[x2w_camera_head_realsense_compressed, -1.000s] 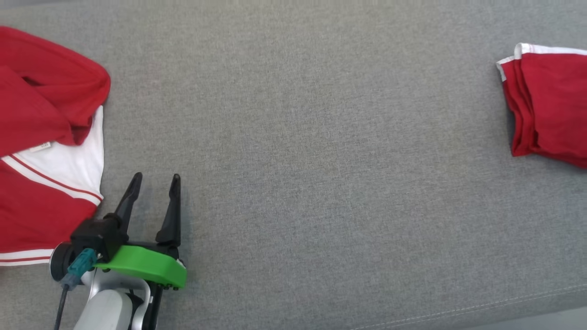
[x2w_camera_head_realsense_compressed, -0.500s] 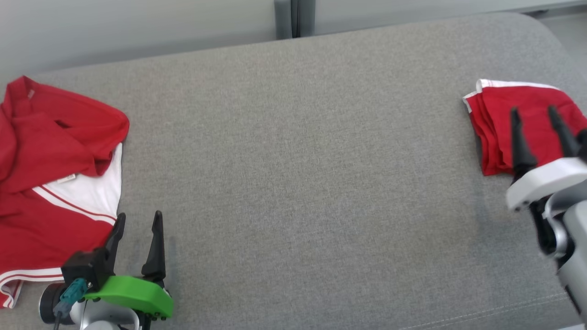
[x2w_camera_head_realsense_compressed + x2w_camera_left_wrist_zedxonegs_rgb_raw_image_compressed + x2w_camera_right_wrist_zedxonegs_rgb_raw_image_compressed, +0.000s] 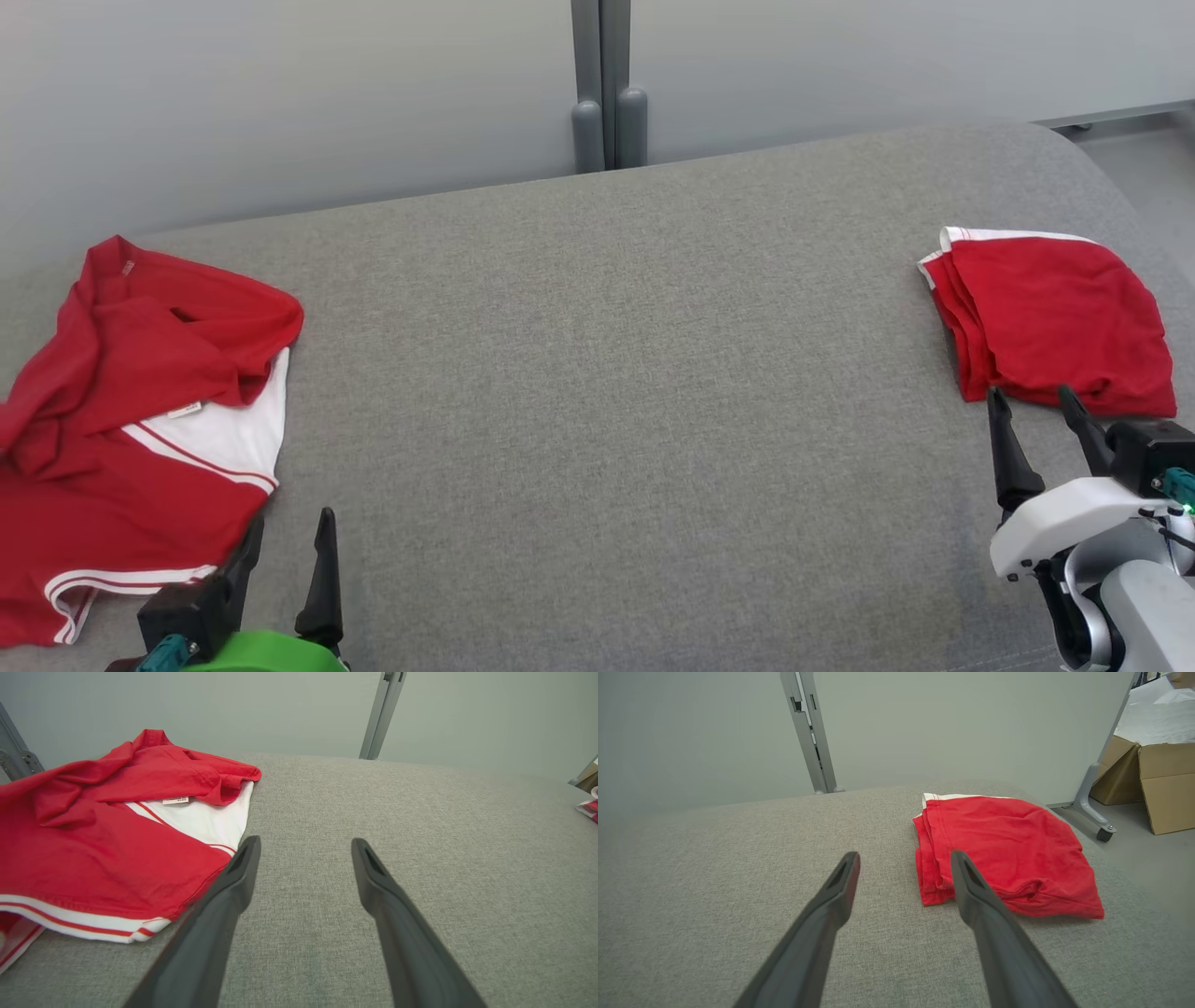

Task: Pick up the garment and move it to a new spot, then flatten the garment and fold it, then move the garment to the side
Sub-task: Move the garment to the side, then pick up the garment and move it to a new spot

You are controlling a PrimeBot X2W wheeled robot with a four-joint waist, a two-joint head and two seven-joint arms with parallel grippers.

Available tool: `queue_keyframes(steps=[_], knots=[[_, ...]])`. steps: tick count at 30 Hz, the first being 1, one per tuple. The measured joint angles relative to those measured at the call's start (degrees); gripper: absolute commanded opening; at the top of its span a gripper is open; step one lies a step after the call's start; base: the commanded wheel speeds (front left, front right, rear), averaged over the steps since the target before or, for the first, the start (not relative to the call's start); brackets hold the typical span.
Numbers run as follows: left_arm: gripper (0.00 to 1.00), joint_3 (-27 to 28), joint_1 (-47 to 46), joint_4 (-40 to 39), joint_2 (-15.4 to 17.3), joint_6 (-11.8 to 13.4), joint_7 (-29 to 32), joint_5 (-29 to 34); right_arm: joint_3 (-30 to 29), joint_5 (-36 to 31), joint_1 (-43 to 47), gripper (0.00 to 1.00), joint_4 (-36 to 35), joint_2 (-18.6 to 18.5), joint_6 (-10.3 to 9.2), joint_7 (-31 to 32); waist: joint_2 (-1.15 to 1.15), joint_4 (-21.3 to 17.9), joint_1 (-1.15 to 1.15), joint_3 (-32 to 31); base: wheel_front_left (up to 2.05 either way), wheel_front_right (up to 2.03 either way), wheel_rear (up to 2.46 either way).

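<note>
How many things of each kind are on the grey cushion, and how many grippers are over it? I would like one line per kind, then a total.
crumpled red-and-white garment: 1
folded red garment: 1
grippers, both open: 2 (left gripper, right gripper)
Total: 4

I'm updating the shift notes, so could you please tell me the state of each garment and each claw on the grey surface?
Red-and-white garment: crumpled and unfolded, lying at the left, not held.
Red garment: folded, lying at the right, not held.
Left claw: open, empty.
Right claw: open, empty.
</note>
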Motion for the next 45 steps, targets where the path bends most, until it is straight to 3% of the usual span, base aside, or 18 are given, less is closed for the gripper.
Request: queue_keyframes(steps=[14,29,37,45], knots=[[1.0,1.88,1.3,-2.31,-0.44,-0.03,-0.01,1.08,-3.3,-6.01,5.59,1.0,-4.77,5.32,0.0,0.0,0.0,3.92,0.0,-1.71,0.0,0.0,0.0],[1.0,2.24,2.73,-3.66,-1.02,-0.6,-0.01,2.02,-4.33,-9.46,7.38,1.0,-7.19,5.57,0.0,0.0,0.0,4.72,0.0,-1.67,0.0,0.0,0.0],[1.0,2.05,2.71,-3.71,-1.89,-1.15,-0.01,2.5,-5.08,-10.51,8.26,1.0,-8.34,5.97,0.02,0.0,0.0,7.08,0.0,-1.62,0.0,0.0,0.0],[1.0,2.77,2.72,-3.65,-2.26,-1.32,-0.01,2.52,-2.01,-12.63,8.18,1.0,-8.96,7.37,2.0,0.0,0.0,11.61,0.0,-1.98,0.0,0.0,0.0]])
